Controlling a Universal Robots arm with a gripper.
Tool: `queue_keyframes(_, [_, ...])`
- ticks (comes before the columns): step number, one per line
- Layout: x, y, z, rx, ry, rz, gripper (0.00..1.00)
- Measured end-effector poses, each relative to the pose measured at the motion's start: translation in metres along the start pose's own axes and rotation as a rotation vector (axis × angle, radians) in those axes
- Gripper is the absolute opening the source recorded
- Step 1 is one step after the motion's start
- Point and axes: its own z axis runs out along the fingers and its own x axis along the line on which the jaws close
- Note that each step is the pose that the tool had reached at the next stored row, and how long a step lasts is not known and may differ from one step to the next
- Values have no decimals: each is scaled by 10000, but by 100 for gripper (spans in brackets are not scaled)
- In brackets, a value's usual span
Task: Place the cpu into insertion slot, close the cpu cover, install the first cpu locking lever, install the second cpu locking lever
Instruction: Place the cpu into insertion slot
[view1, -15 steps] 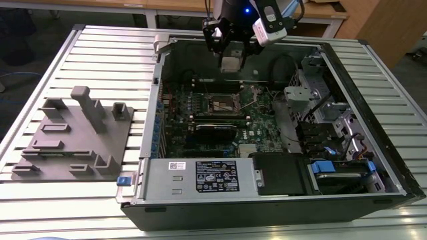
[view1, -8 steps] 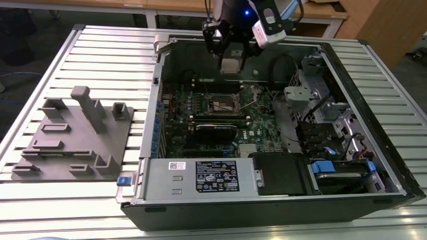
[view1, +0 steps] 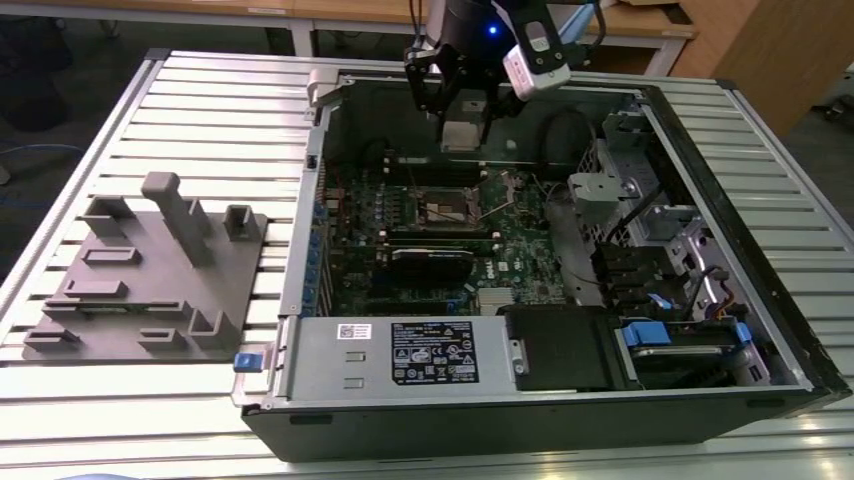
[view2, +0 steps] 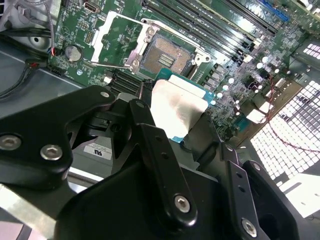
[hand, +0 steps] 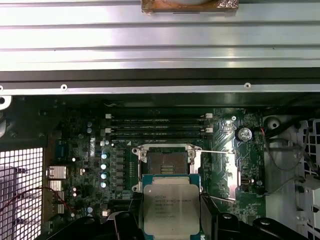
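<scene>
Pinching the cpu (hand: 171, 207) by two opposite edges, my tool (view1: 461, 133) hovers in the exterior view's upper middle. The slot (view1: 447, 205) sits apart, straight down-frame toward centre, sides looking square with the cpu's. Not seated yet!

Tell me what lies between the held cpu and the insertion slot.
Nothing: in the first wrist view the cpu, held by the gripper, hangs just off the open insertion slot, with no part or cable between them.
</scene>
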Motion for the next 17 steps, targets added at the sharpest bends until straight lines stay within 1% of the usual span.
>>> queue_keyframes(5, [0,0,1,1,0,1,54])
queue_keyframes(10, [0,-1,20,0,-1,0,54])
queue_keyframes(17, [0,-2,22,1,0,0,54])
